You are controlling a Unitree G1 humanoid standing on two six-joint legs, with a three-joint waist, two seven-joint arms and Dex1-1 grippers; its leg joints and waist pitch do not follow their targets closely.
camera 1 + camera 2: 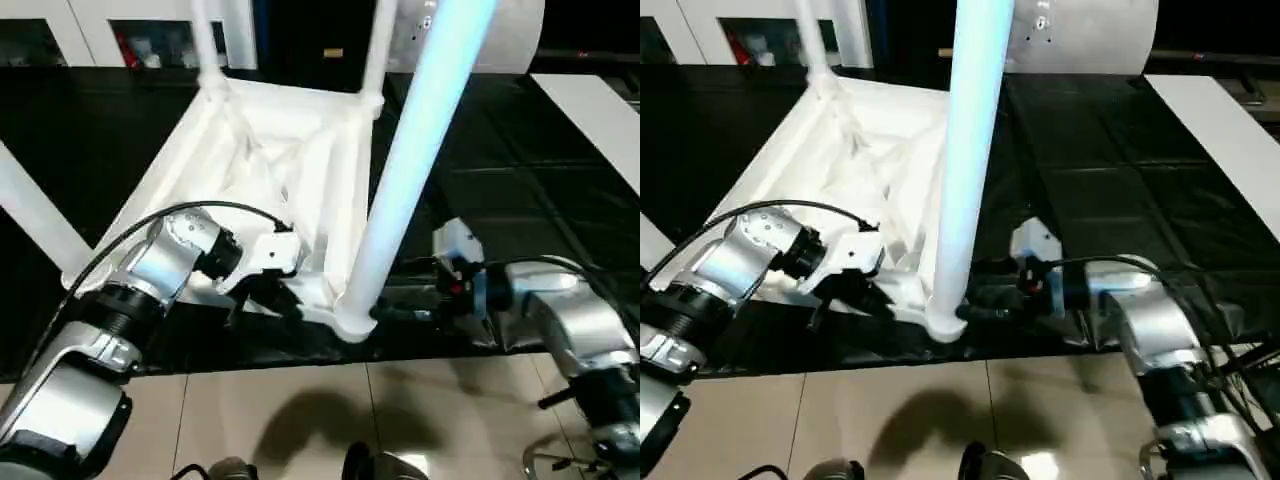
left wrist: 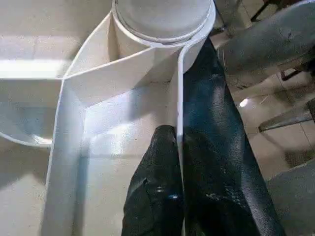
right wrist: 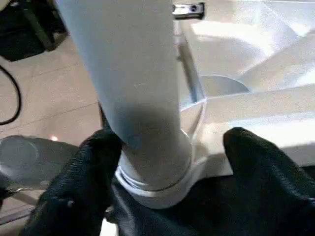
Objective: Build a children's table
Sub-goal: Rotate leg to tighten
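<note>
The children's table lies upside down on a black surface, its ribbed white top [image 1: 290, 150] facing up. Legs stand at the far corners [image 1: 205, 40] and one leg [image 1: 30, 215] slants off to the left. The near leg [image 1: 420, 130] rises from the front corner socket [image 1: 945, 325]. My left gripper [image 1: 275, 295] is shut on the top's thin rim wall [image 2: 179, 98], one finger [image 2: 157, 187] on each side, close to that socket. My right gripper [image 1: 400, 312] is open around the near leg's base [image 3: 147, 162]; one finger [image 3: 83, 187] touches it, the other [image 3: 266, 167] stands apart.
The black surface [image 1: 500, 200] ends at a front edge just below the grippers, with tiled floor [image 1: 300, 420] beyond. A flat white board [image 1: 600, 110] lies at the right. White cabinets [image 1: 100, 20] stand at the back.
</note>
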